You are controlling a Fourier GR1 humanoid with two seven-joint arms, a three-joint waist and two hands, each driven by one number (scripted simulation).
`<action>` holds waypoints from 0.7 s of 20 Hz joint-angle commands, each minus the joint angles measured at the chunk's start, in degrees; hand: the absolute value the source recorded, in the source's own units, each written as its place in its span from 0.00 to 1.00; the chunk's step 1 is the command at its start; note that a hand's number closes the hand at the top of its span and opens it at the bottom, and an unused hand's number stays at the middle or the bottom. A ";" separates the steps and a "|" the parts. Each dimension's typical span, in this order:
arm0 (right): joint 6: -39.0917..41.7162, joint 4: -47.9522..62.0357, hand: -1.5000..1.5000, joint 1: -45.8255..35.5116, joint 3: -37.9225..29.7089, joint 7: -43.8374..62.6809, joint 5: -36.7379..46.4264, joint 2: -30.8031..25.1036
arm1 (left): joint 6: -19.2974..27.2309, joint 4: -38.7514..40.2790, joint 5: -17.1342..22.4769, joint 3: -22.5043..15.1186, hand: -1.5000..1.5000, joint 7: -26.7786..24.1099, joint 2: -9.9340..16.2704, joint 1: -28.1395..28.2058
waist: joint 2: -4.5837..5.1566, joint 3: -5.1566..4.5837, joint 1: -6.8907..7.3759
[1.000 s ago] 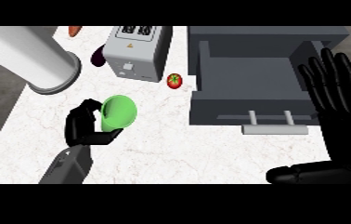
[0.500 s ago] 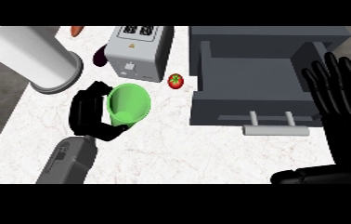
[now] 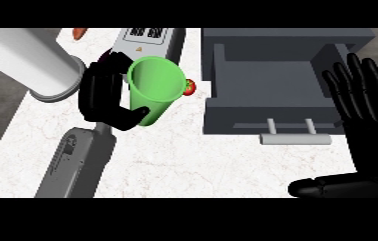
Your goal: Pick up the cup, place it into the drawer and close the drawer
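At the far left we see a large white cylinder (image 3: pixel 40 67) standing on the pale marbled surface (image 3: pixel 192 160). Just right of it our left hand (image 3: pixel 103 97) comes up from its grey forearm (image 3: pixel 74 160), with black fingers curled round the green cup (image 3: pixel 155 87). The cup is held above the surface, tilted so its open mouth faces us, and it sits left of the drawer, not in it. Behind the cup stands a grey toaster (image 3: pixel 151 37), partly hidden by the hand and cup. A small orange item (image 3: pixel 78 33) lies at the top edge; we cannot tell what it is. Just right of the cup's rim a red tomato (image 3: pixel 190 87) peeks out. Further right the dark grey drawer (image 3: pixel 221 120) stands pulled open, its light handle (image 3: pixel 294 137) toward us. At the right edge our right hand (image 3: pixel 358 105) rests open, fingers straight and spread, over the drawer's right side.
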 commanded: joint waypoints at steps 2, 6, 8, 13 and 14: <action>-0.70 -1.10 0.00 0.49 1.37 0.54 2.80 0.04 | 5.67 -2.99 -1.37 -0.27 1.00 9.68 -1.18 -8.33 | 0.07 -0.01 -0.29; 0.18 -1.66 0.00 1.06 0.34 0.78 0.21 -0.08 | 9.25 -0.98 -4.98 -0.90 1.00 11.66 -2.76 -13.73 | 0.12 -0.02 -0.52; -0.58 0.38 0.00 -0.66 1.90 -0.15 3.03 0.39 | 9.44 1.10 -5.10 0.63 1.00 14.46 -1.42 -18.39 | 0.18 -0.01 -0.52; 0.47 3.41 0.00 -0.63 -0.54 -2.05 0.95 -0.10 | 13.46 9.76 -7.98 -0.88 1.00 12.30 -4.66 -25.95 | 0.27 -0.01 -0.81; 0.28 1.26 0.00 -2.00 -2.34 0.67 -1.87 -1.03 | 12.82 6.87 -7.86 -0.96 1.00 12.82 -4.69 -23.46 | 0.16 -0.02 -0.51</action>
